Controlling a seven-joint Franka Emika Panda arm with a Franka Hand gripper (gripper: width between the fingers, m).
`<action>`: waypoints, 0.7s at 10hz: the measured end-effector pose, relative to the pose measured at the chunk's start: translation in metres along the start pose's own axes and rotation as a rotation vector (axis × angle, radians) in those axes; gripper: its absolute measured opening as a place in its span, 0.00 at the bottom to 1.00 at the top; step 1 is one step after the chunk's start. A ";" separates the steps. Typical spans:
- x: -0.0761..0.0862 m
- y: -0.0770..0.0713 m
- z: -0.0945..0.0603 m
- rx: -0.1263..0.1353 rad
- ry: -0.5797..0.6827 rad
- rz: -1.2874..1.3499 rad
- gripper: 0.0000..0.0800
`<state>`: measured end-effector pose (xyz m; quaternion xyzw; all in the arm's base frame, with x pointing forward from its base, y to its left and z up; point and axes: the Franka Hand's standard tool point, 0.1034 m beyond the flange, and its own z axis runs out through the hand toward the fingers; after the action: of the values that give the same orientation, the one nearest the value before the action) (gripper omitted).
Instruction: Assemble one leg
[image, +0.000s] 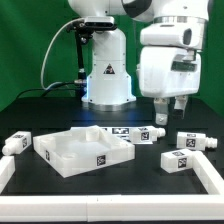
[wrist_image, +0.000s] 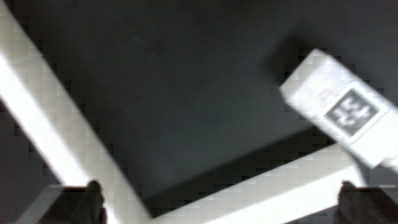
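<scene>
Several small white legs with black-and-white tags lie on the dark table. One leg (image: 18, 143) is at the exterior view's left, one (image: 150, 133) lies right of the tray-like part, one (image: 195, 141) is further right and one (image: 178, 160) is nearer the front. My gripper (image: 170, 110) hangs open and empty above the table, over the gap between the two right-hand legs, touching nothing. In the wrist view one leg (wrist_image: 338, 100) lies well ahead of my gripper (wrist_image: 222, 205). The dark fingertips (wrist_image: 75, 200) stand wide apart with nothing between them.
A large white square tray-like part with raised rims (image: 70, 152) stands left of centre. The marker board (image: 118, 130) lies behind it. A white border rail (image: 210, 178) runs along the table's front and right. Its corner shows in the wrist view (wrist_image: 107, 150). The arm's base (image: 105, 75) stands behind.
</scene>
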<state>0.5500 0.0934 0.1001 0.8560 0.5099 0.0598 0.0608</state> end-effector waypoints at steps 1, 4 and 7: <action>0.002 -0.009 0.003 -0.008 0.031 -0.021 0.81; -0.002 -0.007 0.001 -0.013 0.028 -0.213 0.81; 0.001 -0.038 0.025 0.048 -0.011 -0.317 0.81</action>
<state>0.5222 0.1113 0.0692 0.7662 0.6397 0.0325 0.0517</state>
